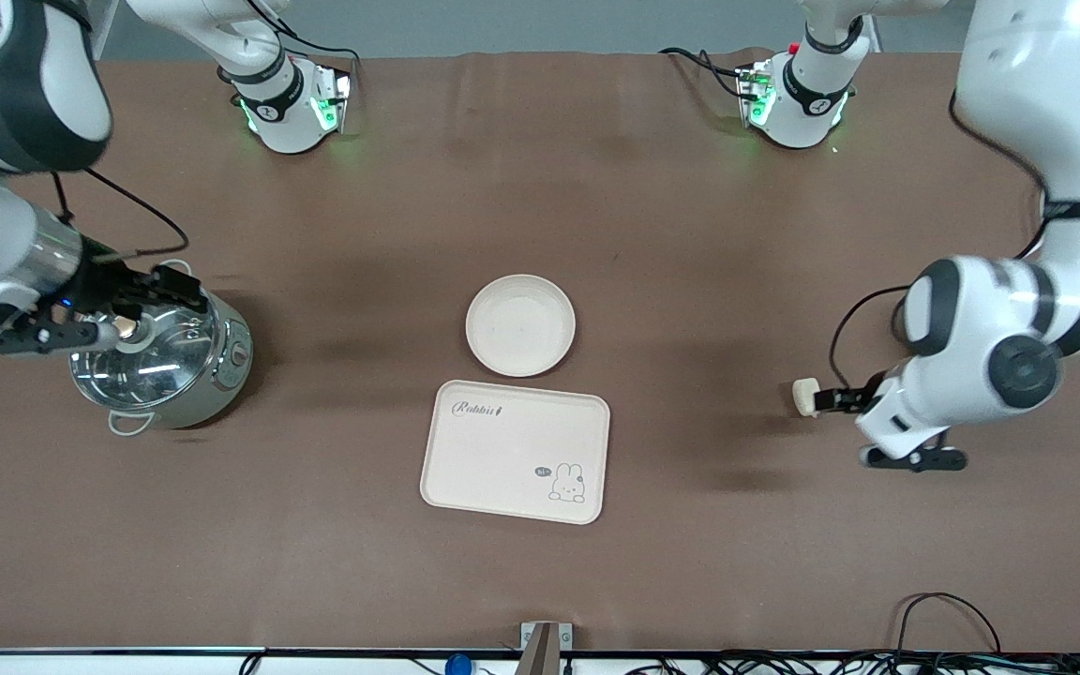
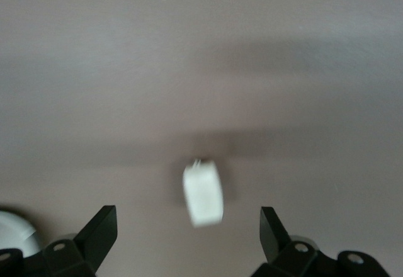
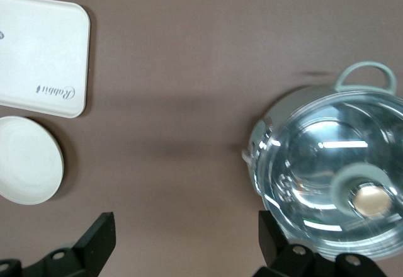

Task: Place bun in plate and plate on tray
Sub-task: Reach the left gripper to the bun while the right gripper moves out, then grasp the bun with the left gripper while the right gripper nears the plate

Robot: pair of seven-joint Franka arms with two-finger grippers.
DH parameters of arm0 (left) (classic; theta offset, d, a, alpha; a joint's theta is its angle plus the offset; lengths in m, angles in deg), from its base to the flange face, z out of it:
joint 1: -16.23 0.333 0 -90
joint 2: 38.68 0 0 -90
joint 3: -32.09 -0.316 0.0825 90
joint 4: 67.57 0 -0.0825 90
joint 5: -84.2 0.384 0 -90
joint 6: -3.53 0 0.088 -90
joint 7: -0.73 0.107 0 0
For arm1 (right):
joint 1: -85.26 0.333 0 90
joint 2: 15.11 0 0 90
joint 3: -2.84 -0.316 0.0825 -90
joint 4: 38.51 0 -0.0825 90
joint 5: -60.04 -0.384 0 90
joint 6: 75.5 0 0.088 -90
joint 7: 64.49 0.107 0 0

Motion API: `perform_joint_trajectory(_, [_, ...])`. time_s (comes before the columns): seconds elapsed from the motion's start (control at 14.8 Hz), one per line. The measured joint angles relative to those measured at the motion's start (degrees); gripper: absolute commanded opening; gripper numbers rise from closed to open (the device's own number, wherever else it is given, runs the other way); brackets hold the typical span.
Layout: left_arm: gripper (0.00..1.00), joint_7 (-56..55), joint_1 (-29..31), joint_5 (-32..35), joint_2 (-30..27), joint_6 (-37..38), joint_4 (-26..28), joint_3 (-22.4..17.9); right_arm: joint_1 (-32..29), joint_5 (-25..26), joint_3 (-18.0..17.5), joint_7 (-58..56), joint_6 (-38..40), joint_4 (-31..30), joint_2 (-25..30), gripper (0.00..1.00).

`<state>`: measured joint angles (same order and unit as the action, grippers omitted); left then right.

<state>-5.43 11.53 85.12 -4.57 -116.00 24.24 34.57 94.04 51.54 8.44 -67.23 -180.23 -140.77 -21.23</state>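
The bun (image 1: 804, 395) is a small pale lump on the brown table toward the left arm's end. My left gripper (image 1: 832, 400) is open right beside it. In the left wrist view the bun (image 2: 203, 192) lies ahead of the gap of the left gripper (image 2: 187, 221), touching neither finger. The round plate (image 1: 520, 324) sits empty mid-table. The Rabbit tray (image 1: 515, 450) lies just nearer the front camera than the plate. My right gripper (image 1: 182, 281) is open and empty over the rim of a pot. The right wrist view shows that gripper (image 3: 186, 226), the plate (image 3: 28, 159) and the tray (image 3: 44, 53).
A steel pot with a glass lid (image 1: 165, 361) stands toward the right arm's end, also in the right wrist view (image 3: 334, 176). Brown cloth (image 1: 690, 281) covers the table. Cables (image 1: 943, 609) run along the front edge.
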Motion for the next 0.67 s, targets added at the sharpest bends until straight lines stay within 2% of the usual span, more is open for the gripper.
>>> perform_joint_trajectory(0.2, [1.0, -0.9, 0.1, 0.0, 2.3, -8.3, 4.1, 0.2, 2.4, -0.4, -0.1, 0.3, -7.8, -5.3, -0.6, 1.0])
perform_joint_trajectory(0.4, [0.98, -0.9, 0.5, 0.0, 2.0, -9.7, 7.2, 0.2, 3.8, -4.3, -0.1, 0.3, -12.9, -10.9, -1.1, 1.0])
perform_joint_trajectory(0.47, [0.93, -0.9, 0.6, -0.1, 1.6, -9.7, 8.2, 0.2, 4.2, -5.5, -0.1, 0.3, -14.3, -12.3, -1.4, 1.0])
perform_joint_trajectory(0.67, [0.64, -1.0, 0.8, -0.2, 0.5, -9.7, 10.2, 0.2, 6.0, -7.5, -0.1, 0.3, -20.1, -15.8, -3.0, 1.0])
